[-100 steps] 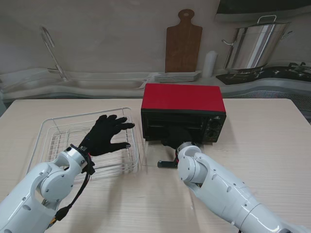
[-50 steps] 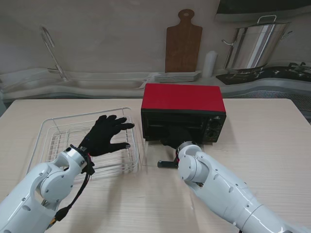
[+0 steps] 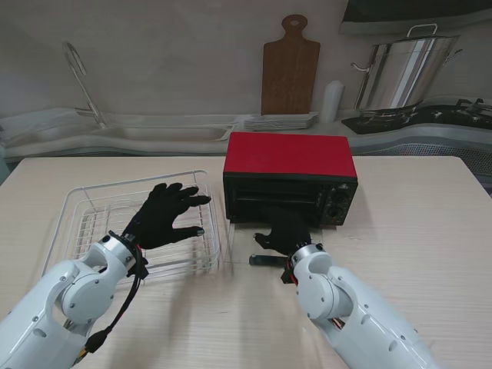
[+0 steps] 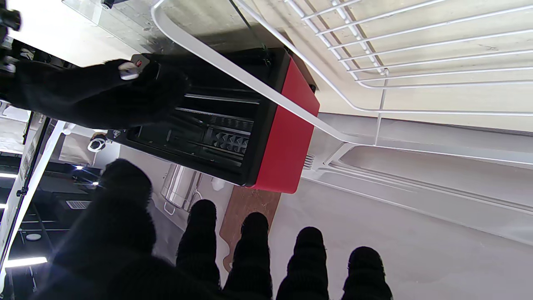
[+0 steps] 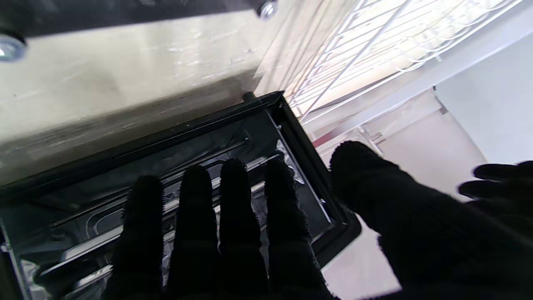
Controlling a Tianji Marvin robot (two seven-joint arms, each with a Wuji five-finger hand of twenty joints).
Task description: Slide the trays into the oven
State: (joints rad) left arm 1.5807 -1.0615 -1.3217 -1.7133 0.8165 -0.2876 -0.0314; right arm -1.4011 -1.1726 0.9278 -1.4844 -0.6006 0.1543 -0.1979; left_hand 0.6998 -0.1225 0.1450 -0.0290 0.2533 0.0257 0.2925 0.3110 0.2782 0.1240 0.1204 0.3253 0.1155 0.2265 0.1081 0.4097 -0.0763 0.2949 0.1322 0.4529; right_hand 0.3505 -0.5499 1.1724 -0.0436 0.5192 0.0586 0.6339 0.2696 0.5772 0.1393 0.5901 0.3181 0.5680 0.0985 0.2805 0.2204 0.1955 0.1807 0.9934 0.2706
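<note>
The red oven (image 3: pixel 290 156) stands mid-table with its glass door (image 3: pixel 244 247) folded flat toward me. My right hand (image 3: pixel 284 231) hovers over that door just in front of the oven mouth, fingers (image 5: pixel 233 225) straight and apart, holding nothing. The right wrist view shows the dark cavity (image 5: pixel 83 196) with metal rails and a shiny tray edge (image 5: pixel 75 254) inside. To the left, my left hand (image 3: pixel 167 214) is spread open above the white wire basket (image 3: pixel 81 211), with nothing in it. The oven (image 4: pixel 287 125) and my right hand (image 4: pixel 95 96) also show in the left wrist view.
The door's black handle (image 3: pixel 265 260) lies nearest to me. A wooden cutting board (image 3: pixel 290 69), stacked plates (image 3: pixel 280 121) and a steel pot (image 3: pixel 400 73) stand on the back counter, with a sink (image 3: pixel 154 131) at back left. The basket rim (image 4: pixel 250 83) sits close to the oven's left side.
My right hand has drawn back out of the oven mouth toward me, and its wrist sits higher over the door. The left hand has stayed put over the basket.
</note>
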